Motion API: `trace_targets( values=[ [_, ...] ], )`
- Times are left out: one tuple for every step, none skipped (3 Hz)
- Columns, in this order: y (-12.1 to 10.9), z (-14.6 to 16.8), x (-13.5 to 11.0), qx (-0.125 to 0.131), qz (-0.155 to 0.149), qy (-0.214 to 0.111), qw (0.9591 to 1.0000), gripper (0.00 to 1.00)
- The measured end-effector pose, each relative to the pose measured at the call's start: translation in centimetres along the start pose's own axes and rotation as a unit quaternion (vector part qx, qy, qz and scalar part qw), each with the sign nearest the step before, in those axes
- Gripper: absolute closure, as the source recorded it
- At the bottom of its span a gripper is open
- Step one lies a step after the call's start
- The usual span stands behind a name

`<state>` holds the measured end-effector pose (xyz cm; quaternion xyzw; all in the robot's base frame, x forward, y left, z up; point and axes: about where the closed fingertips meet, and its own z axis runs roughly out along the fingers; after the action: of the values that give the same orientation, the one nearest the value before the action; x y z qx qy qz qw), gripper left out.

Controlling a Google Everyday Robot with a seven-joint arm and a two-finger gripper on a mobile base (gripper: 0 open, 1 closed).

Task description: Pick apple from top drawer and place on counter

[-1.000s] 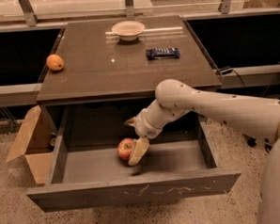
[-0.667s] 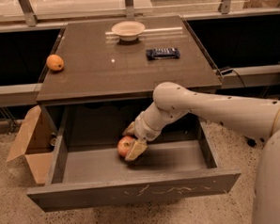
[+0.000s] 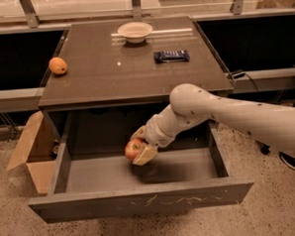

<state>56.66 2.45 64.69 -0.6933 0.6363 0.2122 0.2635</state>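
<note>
The apple [image 3: 133,149], red with a yellowish patch, sits between the two pale fingers [image 3: 146,154] of the gripper [image 3: 138,147], which are closed around it from above and below; it hangs inside the open drawer [image 3: 142,202], below the front edge of the worktop [image 3: 101,77] and a little left of that edge's middle; it looks lifted off the drawer's floor, with a dark shadow on the floor beneath and to the right of it.

The gripper points to the left, and the white arm [image 3: 226,111] behind it comes in from the right, crossing below the worktop's front right corner and over the right side of the drawer; the drawer is pulled well out from under the front edge, its grey front panel marked with pale scratches near the middle.

On the worktop itself, a small orange fruit [image 3: 58,65] lies just at the left edge, about halfway along it; a pale bowl [image 3: 135,31] stands near the far edge, close to its middle, with a pale streak of reflected light beside it; a dark flat packet [image 3: 171,55] lies right of centre, nearer the far right corner than the front one, well apart from the bowl and the fruit.

Beyond the front left corner, on the speckled floor [image 3: 14,231], an open cardboard box [image 3: 33,151] leans just beside the left wall of the drawer.
</note>
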Motion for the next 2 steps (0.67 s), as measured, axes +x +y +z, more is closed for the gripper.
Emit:
trace_targets(
  values=[
    [1.2, -7.6, -2.3, 0.054, -0.027, -0.049, 0.997, 1.0],
    [2.5, -16.2, -2.8, 0.101, -0.042, -0.082, 0.9906, 1.0]
  ],
)
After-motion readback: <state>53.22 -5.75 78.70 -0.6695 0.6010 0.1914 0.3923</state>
